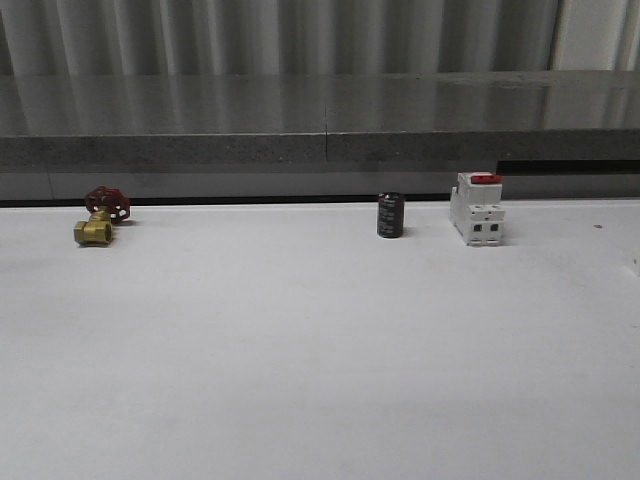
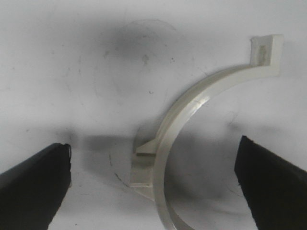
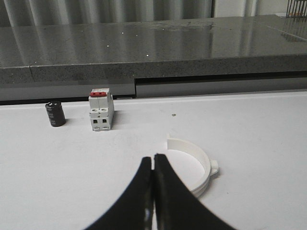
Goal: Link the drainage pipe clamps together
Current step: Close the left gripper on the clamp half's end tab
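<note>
One white drainage pipe clamp half (image 2: 192, 120) lies flat on the white table under my left gripper (image 2: 153, 158). That gripper is open, its black fingers (image 2: 33, 182) standing wide on either side of the half-ring's lug and arc without touching it. A second white clamp half (image 3: 196, 160) lies on the table just beyond and to one side of my right gripper (image 3: 153, 157). The right gripper is shut with nothing between its fingers, and they cover part of that half-ring.
At the back of the table (image 1: 320, 340) stand a white breaker with a red top (image 1: 477, 208), a black capacitor (image 1: 390, 215) and a brass valve with a red handwheel (image 1: 100, 215). A grey stone ledge (image 1: 320, 120) runs behind them.
</note>
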